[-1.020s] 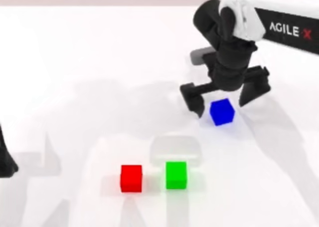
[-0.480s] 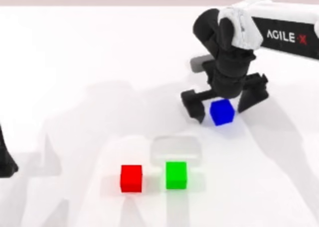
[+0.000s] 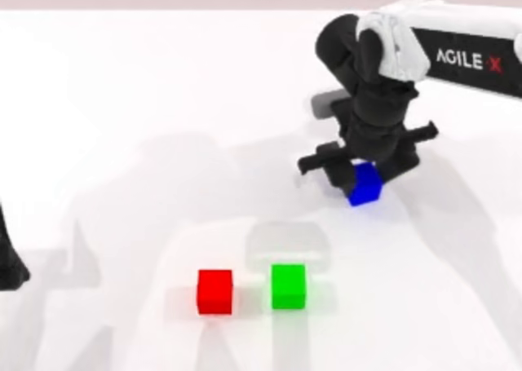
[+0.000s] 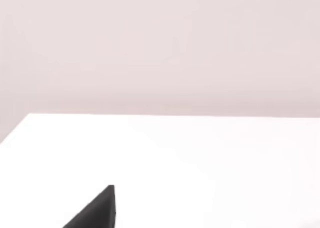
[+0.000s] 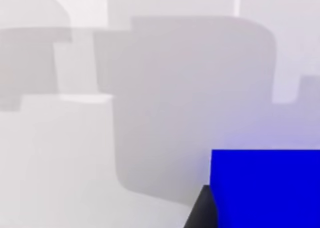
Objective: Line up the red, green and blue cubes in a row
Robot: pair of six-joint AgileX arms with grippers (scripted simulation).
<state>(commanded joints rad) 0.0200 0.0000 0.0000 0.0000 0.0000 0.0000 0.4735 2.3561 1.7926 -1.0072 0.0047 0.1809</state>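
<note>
Nearest the camera, on the white bench point(image 3: 122, 102): red cube point(image 3: 214, 291), with green cube point(image 3: 288, 286) just beside it on the right, small gap between, faces squared, already a pair in a row. Farther back and right of green cube: blue cube point(image 3: 365, 185), turned a little out of square, down at bench level and well apart from the pair. Right tool point(image 3: 364, 161) set down over blue cube, fingers drawn in against two opposite sides, apparently gripping; in the right wrist view, blue cube point(image 5: 265, 188) fills a corner with a dark finger point(image 5: 202, 210) touching its edge. Left tool point(image 3: 10, 261) parked at the bench's left edge, far left of red cube; open or closed, cannot tell.

All three cubes plain, flat-faced, sharp-edged, matte solid colour, equal in size, narrower than the tool. Likely light and rigid, nothing to crush; smooth faces could slip or twist under a skewed pinch. Best held on two parallel side faces, centred, low on the body. Bench smooth, featureless, soft shadows only.
</note>
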